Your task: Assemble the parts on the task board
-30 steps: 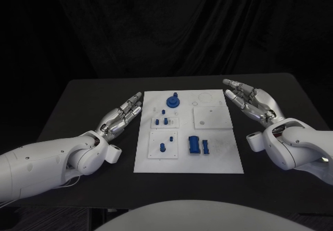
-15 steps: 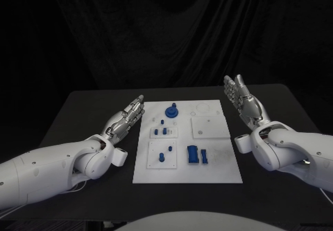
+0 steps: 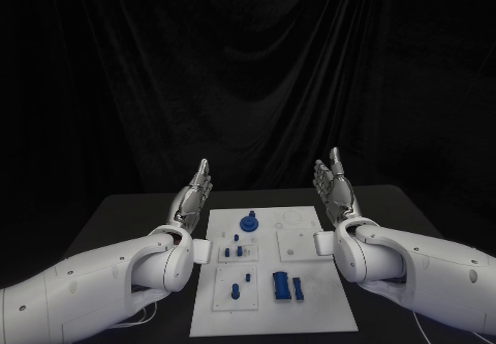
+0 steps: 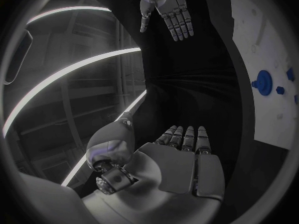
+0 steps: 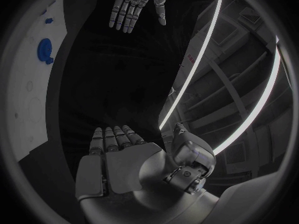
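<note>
The white task board [image 3: 315,297] lies in the middle of the black table. On it stand a round blue part with a knob [image 3: 249,223], small blue pegs [image 3: 239,251] and two blue blocks [image 3: 287,285]. My left hand [image 3: 191,197] is raised above the board's left side, fingers straight and pointing up, holding nothing. My right hand [image 3: 332,186] is raised the same way above the board's right side, palm facing the left hand. In the left wrist view my left hand [image 4: 177,157] is flat and empty, and the right hand [image 4: 167,10] faces it. The right wrist view shows my right hand [image 5: 118,157] open and the left hand [image 5: 132,2] opposite.
The black table [image 3: 124,222] extends on both sides of the board. A black curtain [image 3: 248,86] hangs behind it. White square plates [image 3: 302,244] sit raised on both halves of the board.
Both hands have risen from beside the board to upright above it, fingers pointing up. The head camera has tilted up, so the board sits lower in the picture.
</note>
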